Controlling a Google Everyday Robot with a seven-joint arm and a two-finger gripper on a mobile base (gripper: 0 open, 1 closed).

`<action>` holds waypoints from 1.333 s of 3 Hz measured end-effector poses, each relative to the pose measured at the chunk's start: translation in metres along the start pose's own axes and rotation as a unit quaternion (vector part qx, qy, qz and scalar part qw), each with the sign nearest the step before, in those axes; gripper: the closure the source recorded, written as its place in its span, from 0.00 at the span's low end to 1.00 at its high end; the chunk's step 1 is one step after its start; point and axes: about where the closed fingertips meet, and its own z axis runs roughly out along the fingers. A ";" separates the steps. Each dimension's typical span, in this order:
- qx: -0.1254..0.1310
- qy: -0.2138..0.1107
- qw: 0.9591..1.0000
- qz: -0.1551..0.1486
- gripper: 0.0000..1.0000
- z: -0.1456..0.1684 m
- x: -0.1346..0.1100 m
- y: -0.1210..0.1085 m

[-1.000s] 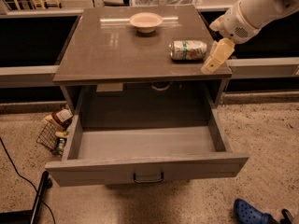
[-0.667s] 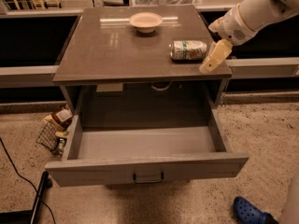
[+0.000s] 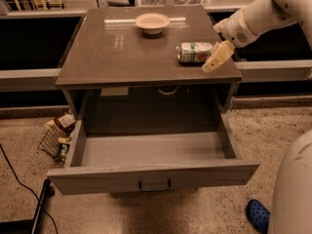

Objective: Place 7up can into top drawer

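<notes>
The 7up can (image 3: 194, 52) lies on its side on the brown cabinet top (image 3: 122, 52), near the right front corner. My gripper (image 3: 216, 58) is just right of the can, low over the cabinet top at the front right edge, with its beige tip pointing down and left towards the can's end. It holds nothing. The top drawer (image 3: 153, 175) is pulled fully out below the cabinet top. Its grey inside is empty and its small metal bar handle (image 3: 154, 185) is at the centre of the front panel.
A shallow beige bowl (image 3: 152, 22) stands at the back middle of the cabinet top. A wire basket with packets (image 3: 57, 135) sits on the floor to the left, with a black cable (image 3: 19, 179) near it. A blue shoe (image 3: 258, 216) and my white body (image 3: 292, 189) are at the lower right.
My gripper has moved slightly left, closer to the can's right end. The can, bowl and drawer have not moved.
</notes>
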 end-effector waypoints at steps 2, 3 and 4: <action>-0.001 -0.009 1.000 0.004 0.00 0.036 0.000 -0.019; -0.008 -0.018 1.000 0.012 0.00 0.044 0.002 -0.021; -0.018 -0.022 0.999 0.018 0.00 0.054 0.005 -0.023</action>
